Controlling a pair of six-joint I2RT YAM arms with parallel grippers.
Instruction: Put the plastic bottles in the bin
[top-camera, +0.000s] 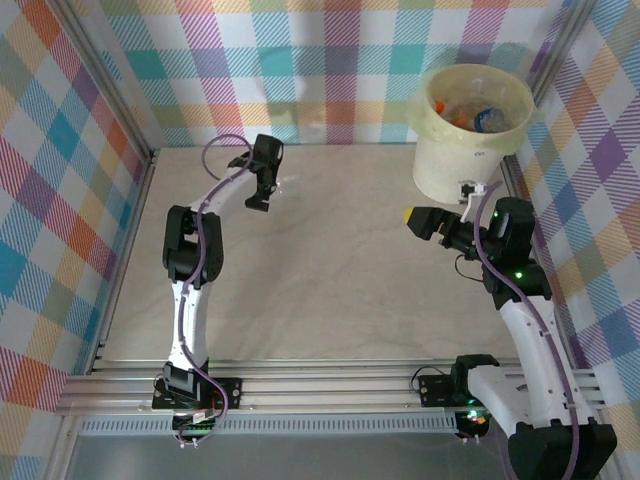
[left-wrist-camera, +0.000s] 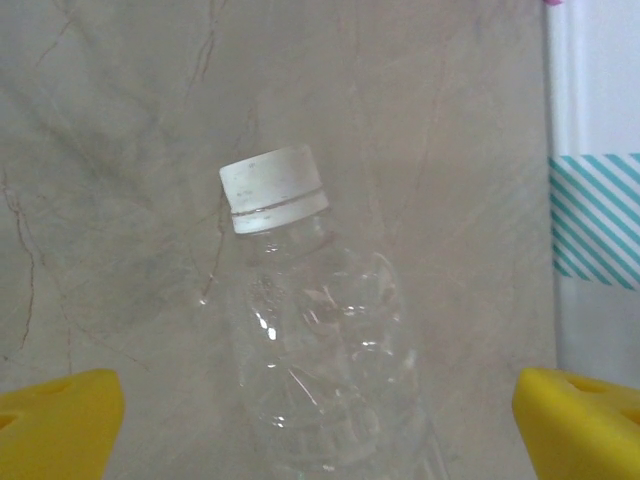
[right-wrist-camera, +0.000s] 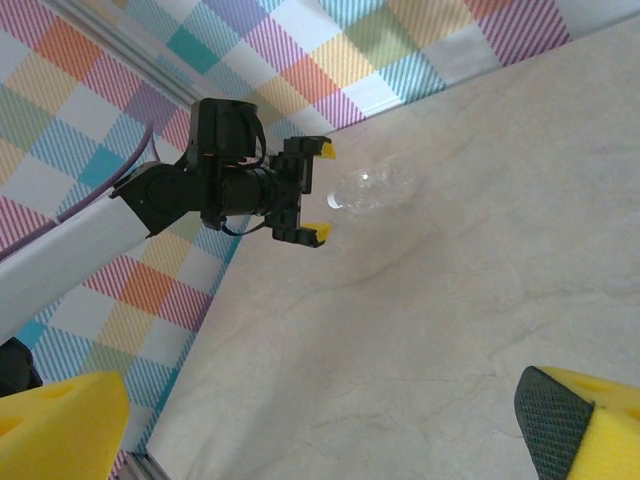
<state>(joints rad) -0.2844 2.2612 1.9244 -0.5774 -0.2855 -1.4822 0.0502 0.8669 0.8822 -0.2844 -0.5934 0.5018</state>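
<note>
A clear, crumpled plastic bottle with a white cap lies on the table. It sits below the spread yellow fingertips of my left gripper, which is open above it without touching it. From the right wrist view the same bottle shows just in front of the left gripper. My right gripper is open and holds nothing. It hovers near the bin, a pale cream bucket at the back right that holds several bottles.
Checkered walls enclose the table on the left, back and right. A metal rail runs along the near edge by the arm bases. The left gripper is at the back left and the right gripper at the right, below the bin.
</note>
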